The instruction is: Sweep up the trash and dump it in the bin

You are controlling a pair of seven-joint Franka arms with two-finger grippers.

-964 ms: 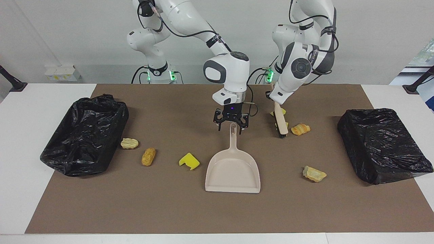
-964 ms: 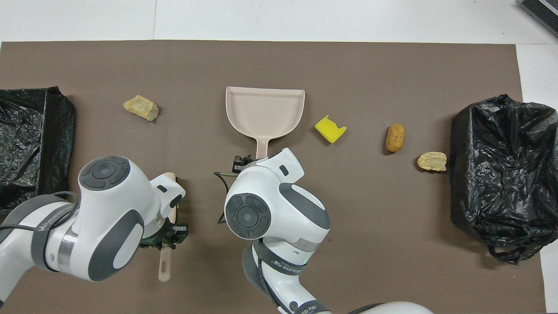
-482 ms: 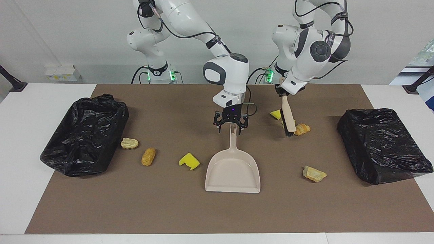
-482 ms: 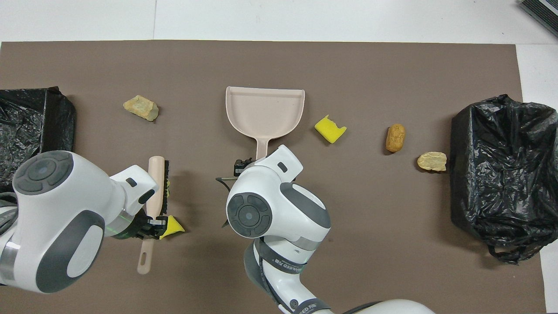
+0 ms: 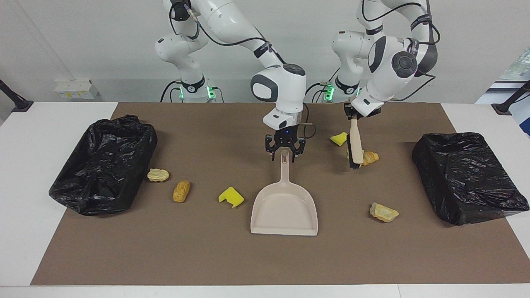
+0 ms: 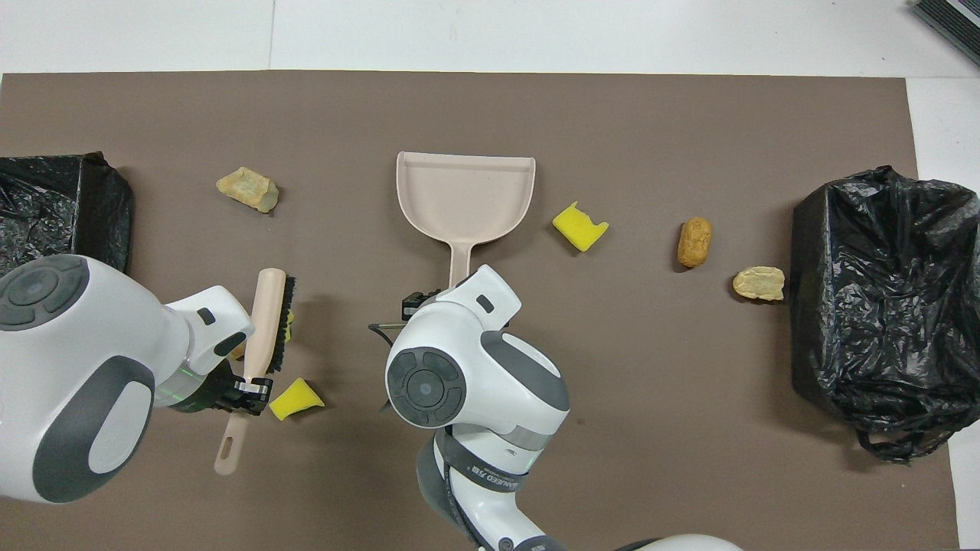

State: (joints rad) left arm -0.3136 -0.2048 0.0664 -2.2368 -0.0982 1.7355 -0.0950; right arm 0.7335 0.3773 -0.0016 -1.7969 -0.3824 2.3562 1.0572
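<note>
Beige plastic, the flat dustpan point(image 5: 284, 208) lies mid-mat with its open lip facing away from the robots, and the right gripper point(image 5: 285, 154) is down at the tip of its upright-pointing handle, fingers spread either side and not visibly closed on it. The left gripper point(image 5: 353, 112) has its fingers clamped on the handle of the beige, black-bristled brush point(image 5: 355, 147), whose head is held in the air above a tan crusty lump point(image 5: 368, 157), with a yellow sponge wedge point(image 5: 339, 138) just beside it, nearer the robots. Other trash lies scattered: a green-backed lump point(image 5: 384, 212) toward the left arm's end, and a notched yellow sponge point(image 5: 231, 196), an orange lump point(image 5: 181, 191) and a pale lump point(image 5: 158, 174) toward the right arm's end, near one black-bagged bin point(image 5: 103, 163); a second bagged bin point(image 5: 468, 176) sits at the left arm's end. To do this step well, the right fingers should probably close squarely on the handle before any sweeping, then tilt the lip onto the mat so the brush can drive pieces in with short, low strokes.
</note>
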